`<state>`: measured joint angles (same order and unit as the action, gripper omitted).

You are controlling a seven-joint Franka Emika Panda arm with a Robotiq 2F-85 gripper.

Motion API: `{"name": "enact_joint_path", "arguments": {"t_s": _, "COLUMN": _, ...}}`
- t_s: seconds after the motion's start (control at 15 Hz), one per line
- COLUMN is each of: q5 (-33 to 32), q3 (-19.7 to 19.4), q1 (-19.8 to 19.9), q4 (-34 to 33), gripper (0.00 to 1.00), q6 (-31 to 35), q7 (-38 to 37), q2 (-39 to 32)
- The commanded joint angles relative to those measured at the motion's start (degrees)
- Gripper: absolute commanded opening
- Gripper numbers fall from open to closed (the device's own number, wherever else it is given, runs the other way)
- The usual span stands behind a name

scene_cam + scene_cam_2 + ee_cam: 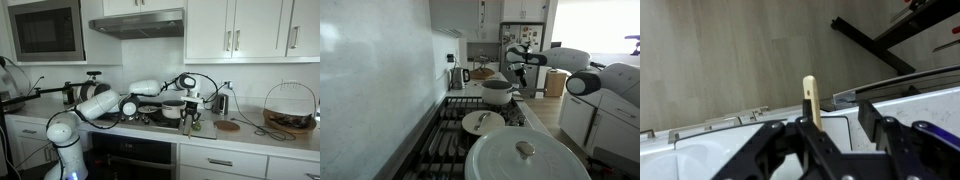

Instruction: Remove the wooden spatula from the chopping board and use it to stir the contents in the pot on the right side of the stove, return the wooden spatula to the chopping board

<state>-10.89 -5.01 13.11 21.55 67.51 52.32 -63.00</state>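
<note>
Between the jaws of the gripper (828, 132), in the wrist view, the slim handle of the wooden spatula (811, 100) is seen standing. The jaws are held partly apart, with a gap visible on one side, so no firm clamp is shown. In an exterior view the gripper is found low over the chopping board (203, 128), just beside the pot (172, 111) at the edge of the stove (148, 120). The step in hand is judged to be the return of the spatula to the board (whether its blade rests there is hidden). A fuller opening and a straight lift clear of the handle are called for next, so that the spatula is not dragged off.
</note>
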Motion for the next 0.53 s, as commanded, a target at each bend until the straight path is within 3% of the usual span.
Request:
{"name": "enact_joint_path", "arguments": {"t_s": 0.0, "q5": 1.01, "q3": 0.01, "q1": 0.15, "q4": -1.94, "gripper": 0.85, "q6": -0.99, "q7": -2.58, "q2": -0.70}}
{"name": "enact_joint_path", "arguments": {"t_s": 0.13, "q5": 1.16, "q3": 0.11, "q1": 0.12, "q4": -2.30, "gripper": 0.98, "q6": -0.14, "q7": -3.82, "q2": -0.72}}
{"name": "enact_joint_path", "arguments": {"t_s": 0.47, "q5": 1.52, "q3": 0.25, "q1": 0.13, "q4": -0.03, "gripper": 1.00, "q6": 1.55, "q7": -7.33, "q2": 1.40}}
